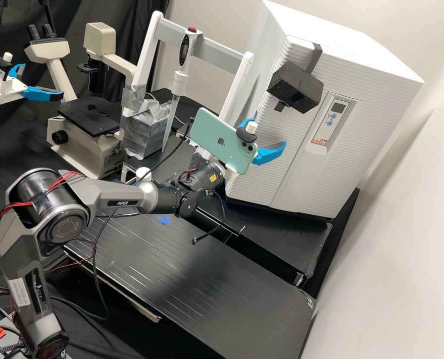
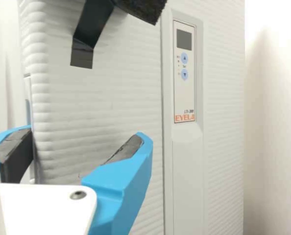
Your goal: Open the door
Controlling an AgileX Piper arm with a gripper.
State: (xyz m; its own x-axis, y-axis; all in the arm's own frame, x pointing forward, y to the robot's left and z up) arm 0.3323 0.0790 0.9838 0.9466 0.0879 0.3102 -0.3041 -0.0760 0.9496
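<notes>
In the high view my gripper (image 1: 265, 133) is open, with its blue fingers in front of the white cabinet's ribbed door (image 1: 261, 164), near the door's left edge and below the black foam block (image 1: 295, 87) taped to it. Seen from the wrist, the gripper (image 2: 84, 134) has its two dark-padded fingertips wide apart and nothing between them. One finger is by the edge of the door (image 2: 101, 103), the other in front of its face. The door looks closed; whether a finger touches it, I cannot tell.
A teal phone (image 1: 222, 139) is mounted by the wrist. Behind stand a white-and-grey frame (image 1: 202, 46), a pipette (image 1: 180, 82) and a microscope (image 1: 84, 137). The control panel (image 1: 334, 117) is on the cabinet front, and a white wall (image 1: 396, 224) rises to the right.
</notes>
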